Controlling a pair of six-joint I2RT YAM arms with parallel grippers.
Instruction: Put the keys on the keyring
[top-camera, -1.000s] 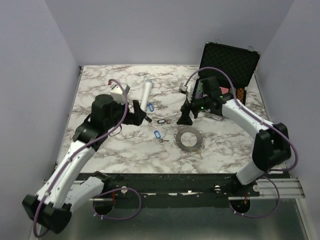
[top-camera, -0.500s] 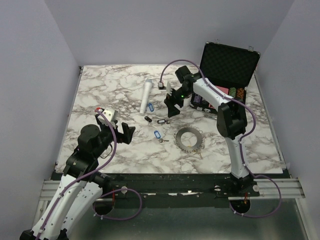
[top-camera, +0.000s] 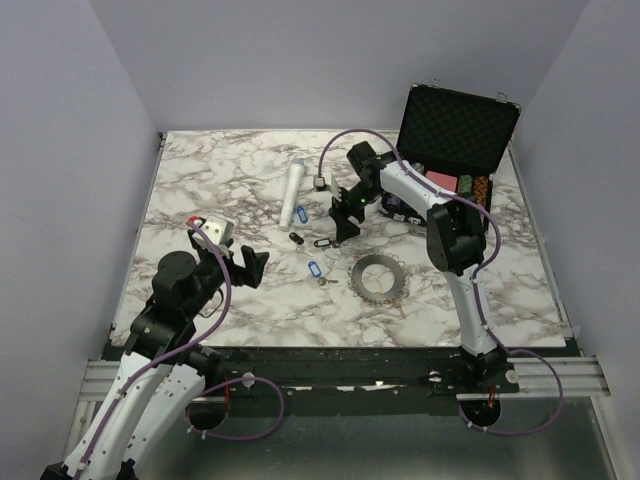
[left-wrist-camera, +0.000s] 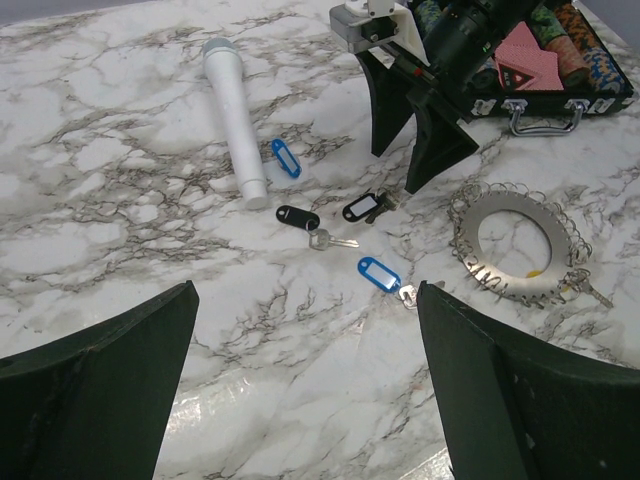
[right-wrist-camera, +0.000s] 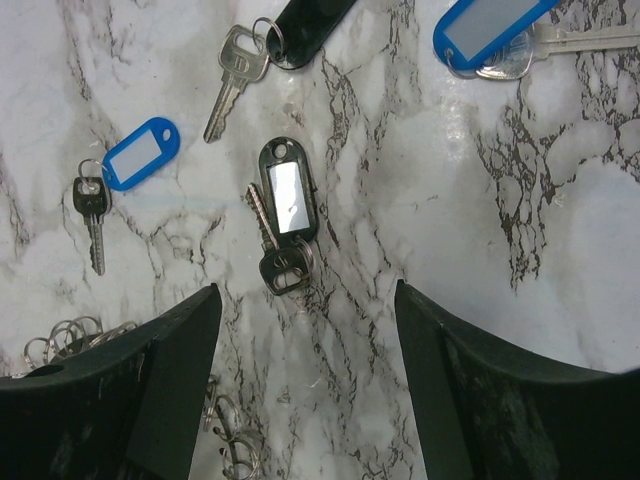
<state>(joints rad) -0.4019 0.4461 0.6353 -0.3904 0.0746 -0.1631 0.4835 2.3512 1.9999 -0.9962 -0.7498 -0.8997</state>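
The right gripper (right-wrist-camera: 305, 292) is seen released: its two dark, matte fingers are spread, with nothing clasped between them. It is poised over a black-tagged key (right-wrist-camera: 287, 200) at the middle of the table. The tag is an oblong of glossy black plastic with a pale window, and a short, dark-headed metal key is hung from it on a small ring. A second black tag (right-wrist-camera: 310, 25) carrying a notched silver key, a blue-tagged key (right-wrist-camera: 140, 153) and another blue tag (right-wrist-camera: 490, 25) are laid flat close by. The marble-patterned tabletop (top-camera: 200, 170) is white, veined in grey.

The keyring (left-wrist-camera: 505, 285), a flat grey metal annulus whose rim is fringed with small wire loops, is found nearer and to the right of these keys, apart from them. A smooth white cylinder (left-wrist-camera: 232, 110) is laid to their far left. An open black case (top-camera: 460, 125) with a foam-lined lid is set at the far right.

The left gripper (left-wrist-camera: 305, 290) is held wide apart and unloaded at the near left, well away from the keys.
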